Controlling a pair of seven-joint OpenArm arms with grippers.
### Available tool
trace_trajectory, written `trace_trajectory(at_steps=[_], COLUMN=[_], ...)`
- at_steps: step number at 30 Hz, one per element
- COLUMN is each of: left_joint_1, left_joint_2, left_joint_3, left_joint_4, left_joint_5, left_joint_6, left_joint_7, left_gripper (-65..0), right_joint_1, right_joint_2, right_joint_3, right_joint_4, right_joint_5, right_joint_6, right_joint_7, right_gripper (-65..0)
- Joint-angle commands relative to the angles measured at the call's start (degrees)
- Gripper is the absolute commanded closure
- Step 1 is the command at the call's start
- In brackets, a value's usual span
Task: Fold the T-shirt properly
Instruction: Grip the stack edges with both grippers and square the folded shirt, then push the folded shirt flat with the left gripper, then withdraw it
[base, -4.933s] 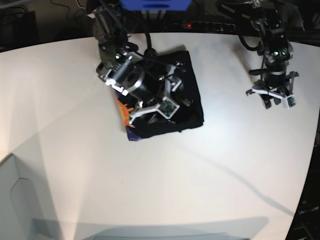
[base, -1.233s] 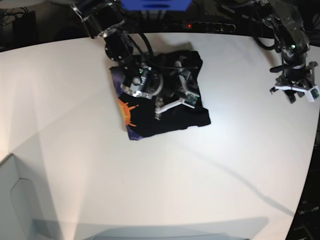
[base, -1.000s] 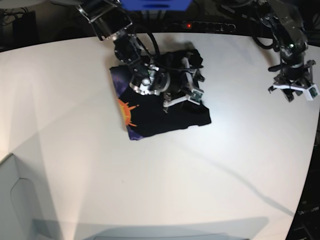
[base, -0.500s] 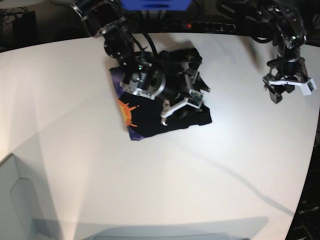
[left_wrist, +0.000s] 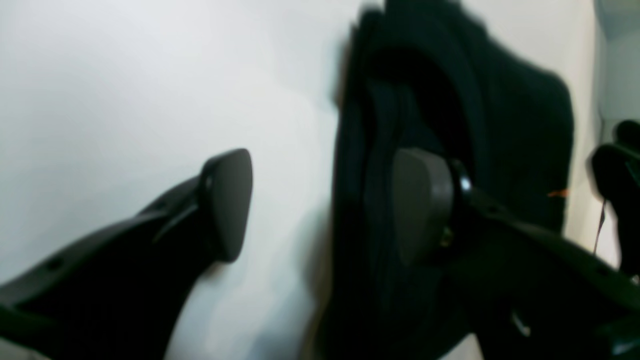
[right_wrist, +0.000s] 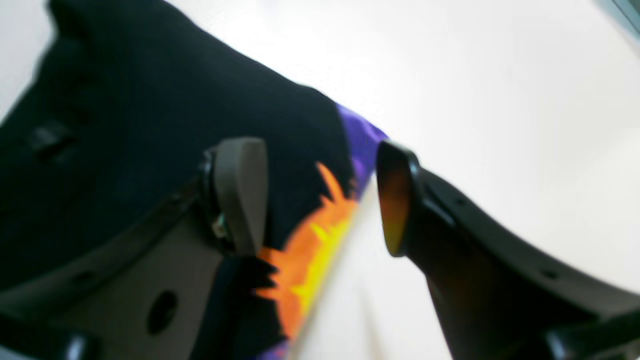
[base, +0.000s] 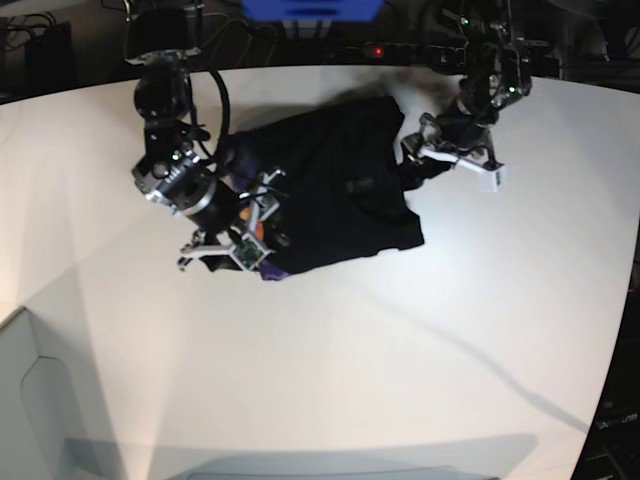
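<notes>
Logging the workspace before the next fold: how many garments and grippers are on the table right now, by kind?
T-shirt: 1, black, folded
Grippers: 2, left gripper and right gripper, both open at the shirt's edges
Total: 3

A: Where is the base view mounted?
B: High overhead, angled down at the whole table (base: 420, 340).
A: And the wrist views?
B: Close and blurred, each looking out between its own fingers. All three share the T-shirt (base: 340, 190) (left_wrist: 505, 125) (right_wrist: 150, 125).
</notes>
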Motion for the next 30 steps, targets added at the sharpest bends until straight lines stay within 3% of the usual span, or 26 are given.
trace_trajectory(at_steps=[1, 9, 17, 20, 23, 30], left_joint_1=[-0.56, -4.69, -6.89, -7.86, -11.11, -26.32], left_joint_2=[-0.64, -0.99, -0.99, -2.93, -7.15, -17.52], left_joint_3=[0.77, 7.27, 8.86, 10.00, 14.92, 37.25], left_joint_4=[-0.49, -6.64, -11.83, -14.29, -16.58, -21.85], left_joint_5=[-0.49, -0.49, -0.40, -0.49, -0.49, -0.40], left_joint_6=[-0.36, -0.45, -0.45, -0.45, -0.45, -0.45], left_joint_7=[-0.56, -0.12, -0.03, 0.06, -0.03, -0.03], left_gripper=[-42.2, -40.2, -0.1, -0.8, 0.0, 0.0], right_joint_1=[0.35, -0.62, -0.53, -0.53, -0.27, 0.08], right_joint_2=[-0.12, -0.12, -0.12, -0.12, -0.29, -0.20], right_joint_3=[1.02, 5.59, 9.28, 10.69, 12.54, 16.41], right_joint_4=[1.07, 1.07, 1.07, 1.07, 1.07, 1.07], right_joint_5=[0.99, 0.90, 0.90, 0.90, 0.90, 0.90], right_joint_6=[-0.25, -0.25, -0.25, -0.25, -0.25, -0.25], right_joint_7=[1.52, 1.52, 1.52, 1.52, 1.52, 1.52], right_gripper=[-35.4, -35.3, -35.2, -35.2, -35.2, -35.2])
